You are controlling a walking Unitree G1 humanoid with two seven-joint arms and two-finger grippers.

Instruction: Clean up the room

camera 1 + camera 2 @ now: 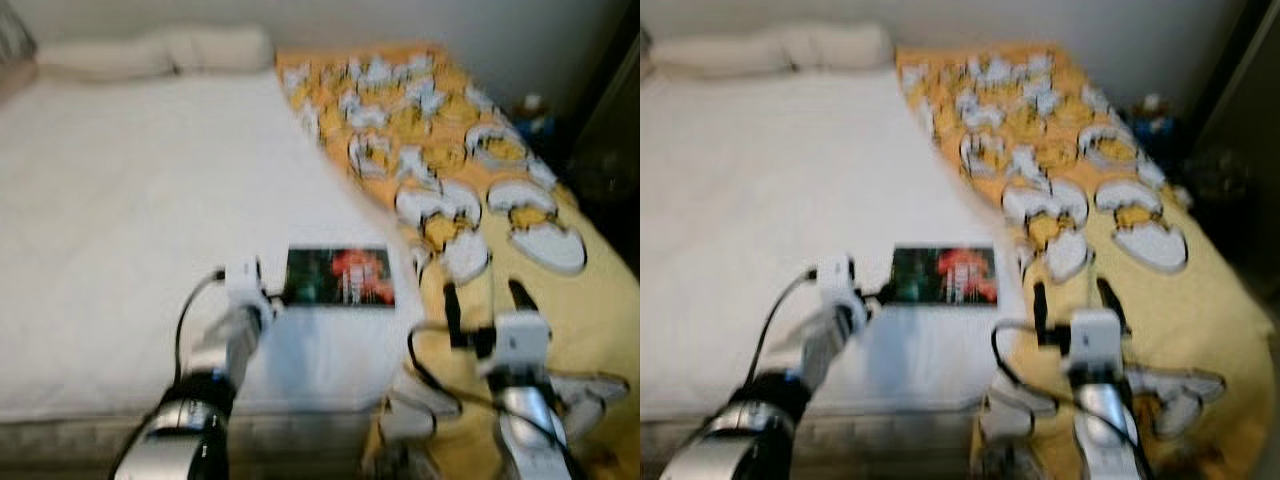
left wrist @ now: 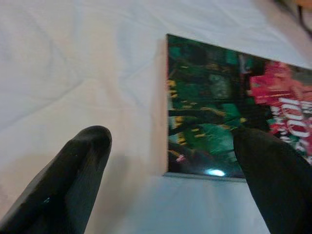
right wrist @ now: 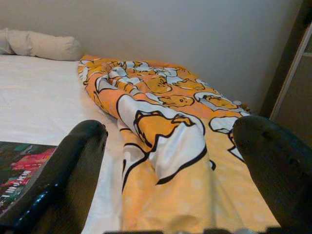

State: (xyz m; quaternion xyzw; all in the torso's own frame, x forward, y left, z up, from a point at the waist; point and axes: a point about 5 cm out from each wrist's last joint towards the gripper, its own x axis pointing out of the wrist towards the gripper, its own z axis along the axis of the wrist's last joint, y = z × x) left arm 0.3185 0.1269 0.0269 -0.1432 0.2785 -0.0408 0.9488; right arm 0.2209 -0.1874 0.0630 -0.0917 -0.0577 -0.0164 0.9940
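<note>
A thin book [image 1: 340, 277] with a dark green and red cover lies flat on the white bed sheet [image 1: 130, 210], near the foot of the bed. My left gripper [image 2: 170, 161] is open right at the book's near left edge, one finger over the sheet and the other over the cover [image 2: 219, 107]. My right gripper [image 1: 485, 300] is open above the yellow blanket [image 1: 450, 170] printed with white and orange egg figures, just right of the book. The blanket [image 3: 161, 126] lies bunched along the right side of the bed.
Two pale pillows [image 1: 150, 52] lie at the head of the bed against the wall. The mattress's front edge [image 1: 90, 425] runs below my arms. A dark gap with small objects [image 1: 535, 115] and a dark cabinet stand to the right of the bed.
</note>
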